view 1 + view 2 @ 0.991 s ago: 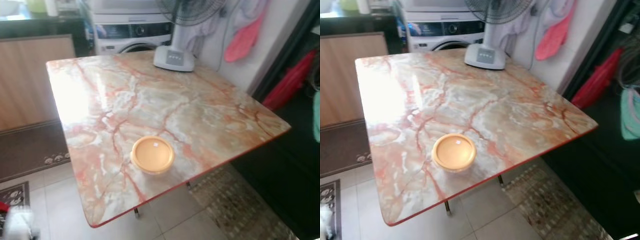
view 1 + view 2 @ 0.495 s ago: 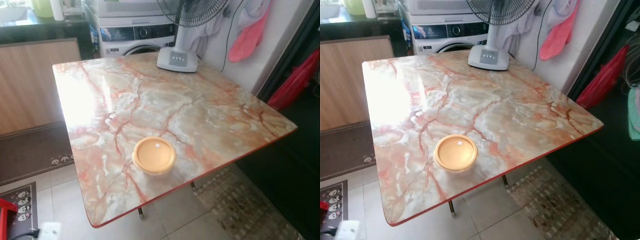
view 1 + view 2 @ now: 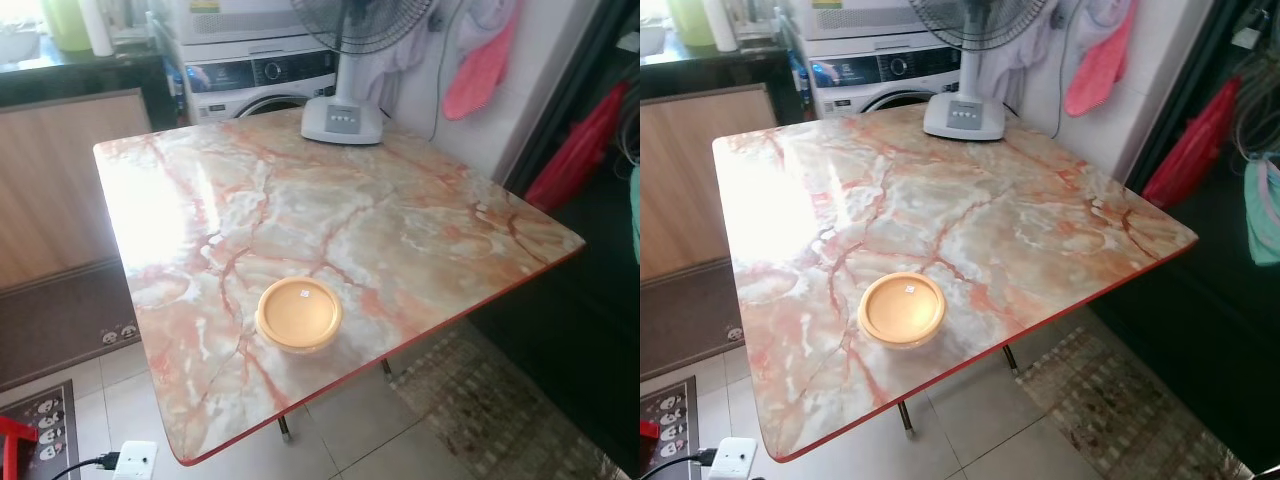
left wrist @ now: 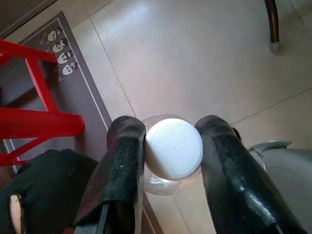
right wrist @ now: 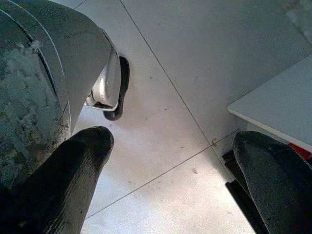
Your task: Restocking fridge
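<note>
A round container with an orange lid [image 3: 299,313] sits near the front edge of the marble-patterned table [image 3: 400,220]. In the left wrist view my left gripper [image 4: 171,146] hangs above the tiled floor, shut on a clear bottle with a white cap [image 4: 173,148], one black finger on each side of the cap. In the right wrist view my right gripper [image 5: 168,161] hangs open over the floor tiles, with nothing between its fingers.
A white fan [image 3: 345,110] stands at the table's far edge, with a washing machine [image 3: 255,80] behind it. A wooden panel [image 3: 50,180] is at the left. A red stool [image 4: 29,112] is on the floor. A patterned rug [image 3: 470,410] lies at the right.
The whole picture has shifted and sharpened, so the camera has moved. The container and the fan stay in place on the table. The white part of my left arm has come more into view.
</note>
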`<state>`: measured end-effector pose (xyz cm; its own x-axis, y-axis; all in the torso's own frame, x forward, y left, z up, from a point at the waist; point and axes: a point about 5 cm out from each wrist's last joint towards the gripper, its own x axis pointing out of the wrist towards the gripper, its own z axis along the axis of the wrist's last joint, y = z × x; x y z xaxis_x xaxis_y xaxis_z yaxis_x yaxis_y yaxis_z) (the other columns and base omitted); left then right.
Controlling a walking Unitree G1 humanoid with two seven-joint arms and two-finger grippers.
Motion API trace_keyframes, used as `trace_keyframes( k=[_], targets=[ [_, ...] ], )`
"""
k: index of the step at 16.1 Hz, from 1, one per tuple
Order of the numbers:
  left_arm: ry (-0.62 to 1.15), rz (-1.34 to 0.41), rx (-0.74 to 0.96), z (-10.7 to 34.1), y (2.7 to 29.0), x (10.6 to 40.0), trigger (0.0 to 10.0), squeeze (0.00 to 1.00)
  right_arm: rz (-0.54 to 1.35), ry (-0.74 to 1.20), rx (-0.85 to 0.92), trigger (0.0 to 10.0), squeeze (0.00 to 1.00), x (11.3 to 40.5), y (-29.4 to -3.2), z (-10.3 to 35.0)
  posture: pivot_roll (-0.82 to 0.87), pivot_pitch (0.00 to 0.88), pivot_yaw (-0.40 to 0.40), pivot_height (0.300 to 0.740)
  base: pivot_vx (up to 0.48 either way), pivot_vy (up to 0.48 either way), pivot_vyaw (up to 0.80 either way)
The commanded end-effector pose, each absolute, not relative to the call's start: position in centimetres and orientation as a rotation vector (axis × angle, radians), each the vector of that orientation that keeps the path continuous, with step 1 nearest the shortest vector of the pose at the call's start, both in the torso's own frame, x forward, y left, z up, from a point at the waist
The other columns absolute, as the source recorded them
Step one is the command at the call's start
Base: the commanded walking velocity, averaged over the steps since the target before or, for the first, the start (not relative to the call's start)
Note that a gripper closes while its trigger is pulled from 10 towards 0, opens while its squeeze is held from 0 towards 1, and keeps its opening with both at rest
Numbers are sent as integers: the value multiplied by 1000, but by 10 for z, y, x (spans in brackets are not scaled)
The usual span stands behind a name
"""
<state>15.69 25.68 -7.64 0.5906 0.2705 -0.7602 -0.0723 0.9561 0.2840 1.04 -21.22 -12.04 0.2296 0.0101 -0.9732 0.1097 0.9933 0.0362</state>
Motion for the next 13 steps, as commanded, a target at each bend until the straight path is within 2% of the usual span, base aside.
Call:
trace_keyframes(
  k=[1,9,13],
  targets=[
    [948,206,244,-79,259,152,10000,0,-80,1344,128,10000,0,6,-207,-121,113,0,-15,740,0,0,0],
    [1003,293,215,-83,271,134,10000,0,-70,1346,127,10000,0,4,-205,-122,116,0,-21,740,0,0,0],
    [1053,247,247,-89,267,119,10000,0,-65,1353,120,10000,0,2,-205,-122,137,0,-18,740,0,0,0]
  ],
)
